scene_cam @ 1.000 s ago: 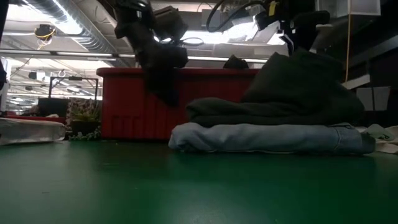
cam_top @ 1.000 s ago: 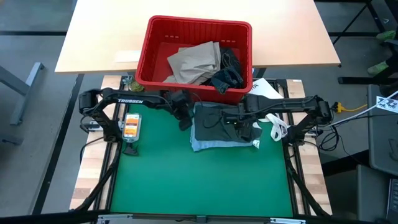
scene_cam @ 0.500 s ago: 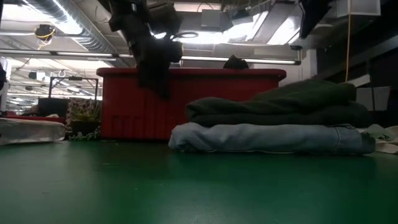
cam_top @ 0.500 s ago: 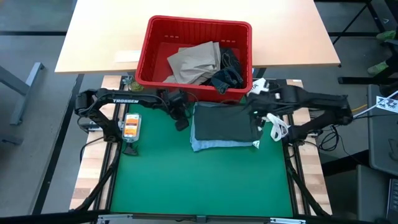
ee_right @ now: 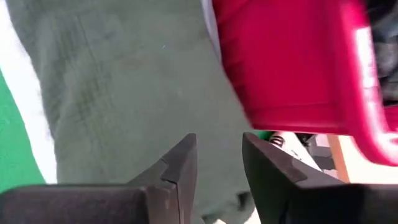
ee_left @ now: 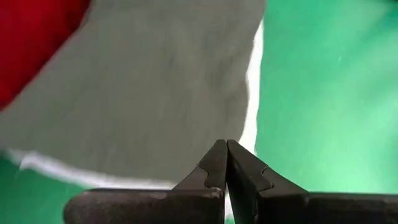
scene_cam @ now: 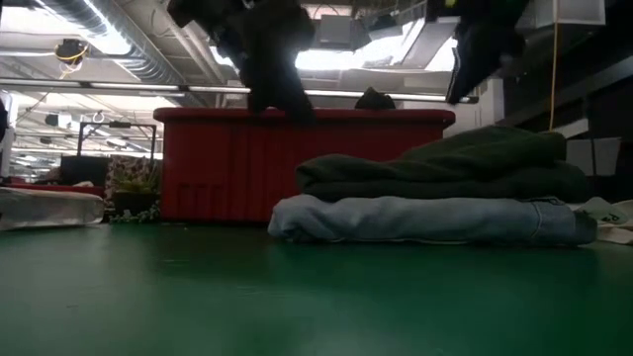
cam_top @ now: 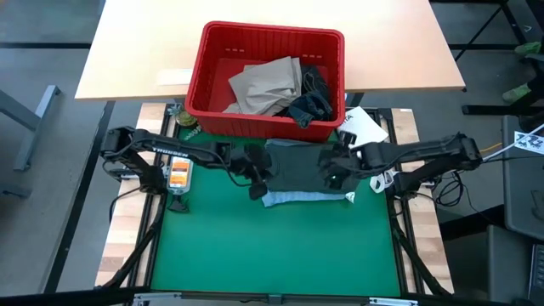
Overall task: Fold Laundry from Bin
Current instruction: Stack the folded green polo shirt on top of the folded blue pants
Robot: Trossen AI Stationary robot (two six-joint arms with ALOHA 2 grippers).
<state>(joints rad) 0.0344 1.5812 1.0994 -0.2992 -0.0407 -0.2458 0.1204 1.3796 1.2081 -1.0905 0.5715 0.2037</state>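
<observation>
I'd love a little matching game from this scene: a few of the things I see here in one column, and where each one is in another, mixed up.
Things:
1. tan trousers
2. dark green garment
3. light blue garment
4. white packet

Places:
A. bottom of the folded stack on the green mat
B. inside the red bin
C. beside the bin, by the right arm
D. on top of the folded stack

Pairs: 1-B, 2-D, 3-A, 4-C
</observation>
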